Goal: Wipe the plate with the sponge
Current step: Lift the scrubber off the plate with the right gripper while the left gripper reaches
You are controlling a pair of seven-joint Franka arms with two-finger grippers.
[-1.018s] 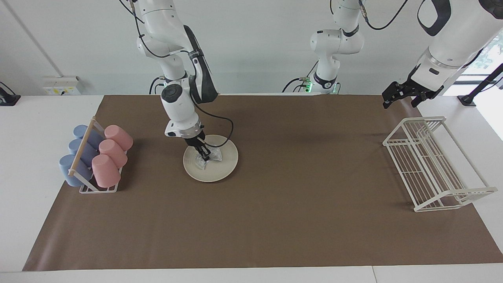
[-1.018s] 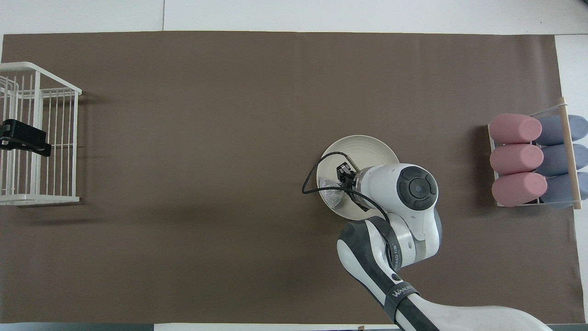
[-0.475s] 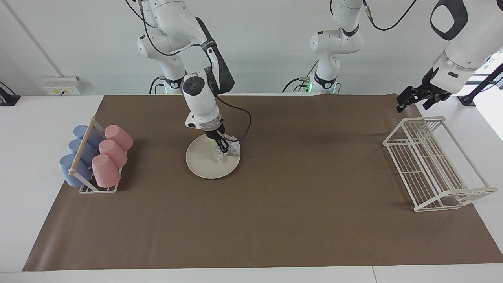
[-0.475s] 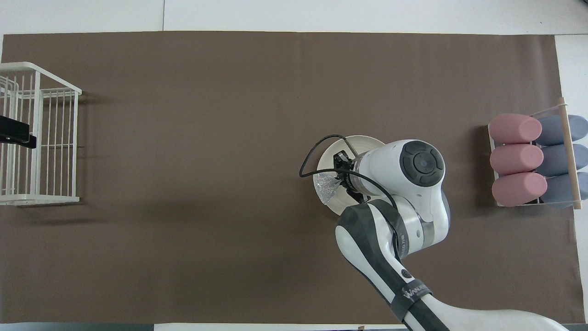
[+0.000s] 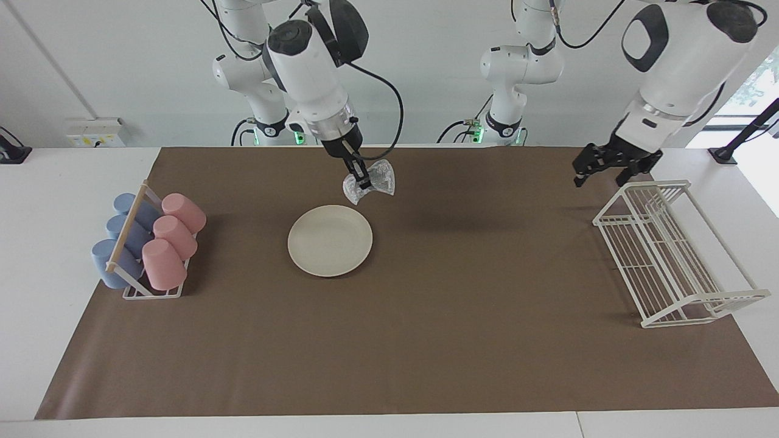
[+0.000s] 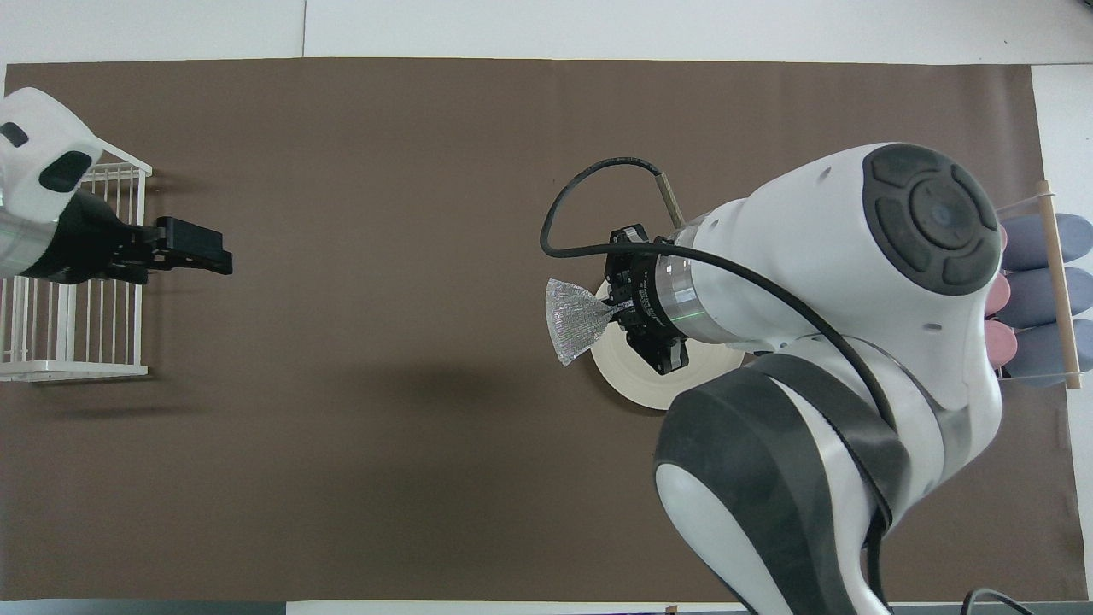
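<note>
Right gripper (image 5: pixel 363 182): up in the air over the brown mat (image 5: pixel 426 340), clenched on the pinched middle of the sponge (image 5: pixel 371 180); the glittery pad hangs clear of everything
Left gripper (image 5: pixel 611 163): moves in toward the middle of the table, fingers spread and empty, in the air beside the white wire rack's inner edge
Plate (image 5: pixel 330 240): lies flat and bare on the mat, toward the right arm's end of the table; nothing touches it
Cup rack (image 5: pixel 146 243): pink and blue cups stacked on their sides, beside the plate at the right arm's end; well out of the way
Step in hand: by the look of it, the sponge is off the plate, so a handover to the left gripper is due
How to do it well: for the handover, bring the hands together clear of the plate; close the left fingers on a free end of the sponge before the right ones let go
</note>
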